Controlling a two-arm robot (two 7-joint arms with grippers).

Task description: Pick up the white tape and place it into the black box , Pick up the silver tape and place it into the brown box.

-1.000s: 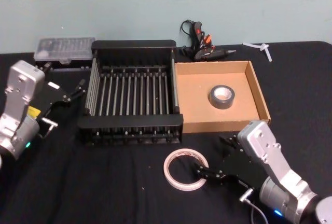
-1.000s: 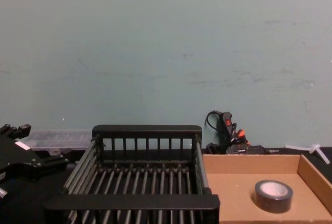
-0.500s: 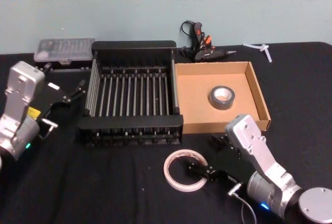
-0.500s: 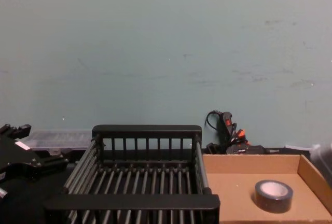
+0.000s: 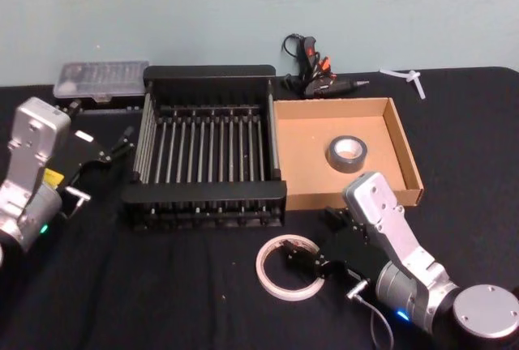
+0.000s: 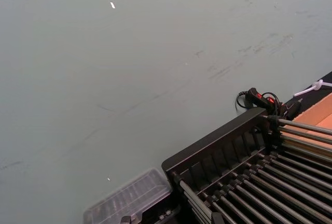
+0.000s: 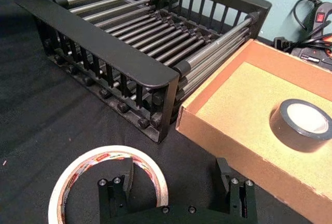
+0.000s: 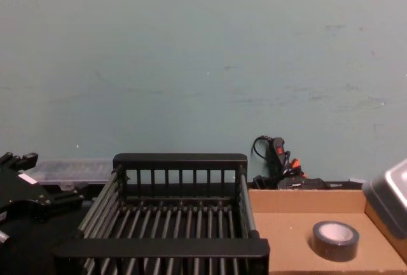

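Note:
The white tape (image 5: 289,266) lies flat on the black cloth in front of the black box (image 5: 207,74). My right gripper (image 5: 316,238) is open at the ring's right side. One finger (image 7: 127,175) stands inside the white tape (image 7: 78,175), the other finger (image 7: 223,169) outside it, toward the brown box (image 7: 244,105). The silver tape (image 5: 347,153) lies flat in the brown box (image 5: 304,180), also visible as silver tape (image 7: 301,125) past the right gripper (image 7: 175,175). My left gripper (image 5: 99,121) is parked open left of the black box.
A clear plastic case (image 5: 101,77) sits behind the left arm. A black and orange glue gun (image 5: 312,66) and a white T-shaped piece (image 5: 409,77) lie along the back edge by the wall. The black box (image 7: 104,45) and brown box stand side by side.
My right arm has slid left toward the white tape, bringing one finger from the ring's edge to inside it. Its wrist now shows at the chest view's right edge. The left arm is still.

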